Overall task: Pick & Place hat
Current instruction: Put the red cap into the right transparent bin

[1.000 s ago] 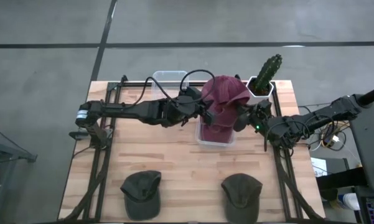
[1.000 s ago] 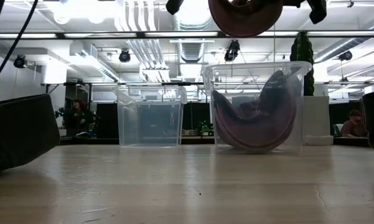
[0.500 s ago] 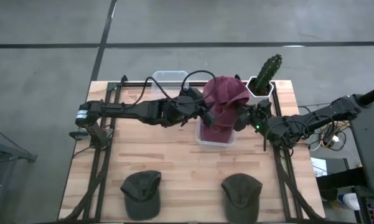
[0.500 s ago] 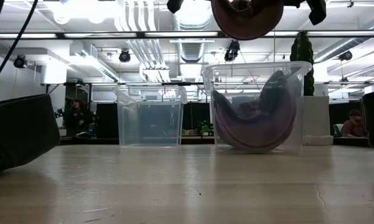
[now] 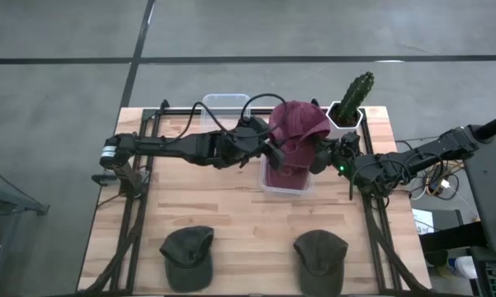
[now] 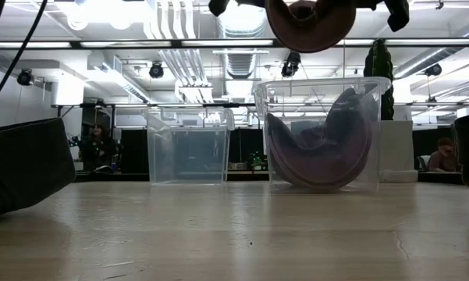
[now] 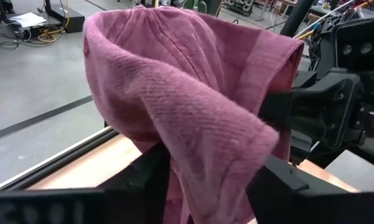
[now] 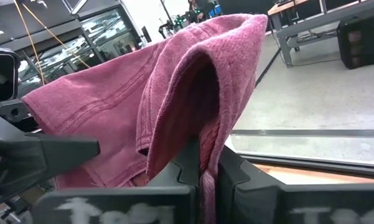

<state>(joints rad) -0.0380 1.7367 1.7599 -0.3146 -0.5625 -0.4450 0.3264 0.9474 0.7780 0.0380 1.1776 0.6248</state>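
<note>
A maroon hat (image 5: 295,128) hangs in the air over the clear bin (image 5: 285,183) that stands near the back middle of the wooden surface (image 5: 231,216). The right arm holds it while the left lets go. The left pincer (image 5: 274,152) comes in from the left side and is opening its fingers at the hat's left edge; in the left wrist view the maroon cloth (image 7: 193,106) drapes down between the two dark fingers (image 7: 146,174). The right pincer (image 5: 320,154) reaches in from the right and is clamped on the hat's right edge; in the right wrist view the fabric (image 8: 174,106) is pinched in a fold between its fingers (image 8: 190,165), which stand nearly together.

In the low view the held hat (image 6: 308,22) shows at the top, above the bin's rim (image 6: 321,81), not touching it. Inside that bin another maroon hat (image 6: 320,148) already lies curled against the wall.

A second clear bin (image 5: 224,105) stands just to the left, at the back edge; it looks see-through in the low view (image 6: 189,145). A potted cactus (image 5: 351,99) stands at the back right, just beside the right pincer. Two dark olive caps rest near the front edge, one to the left (image 5: 186,256) and one to the right (image 5: 318,260), well apart from the bins.
</note>
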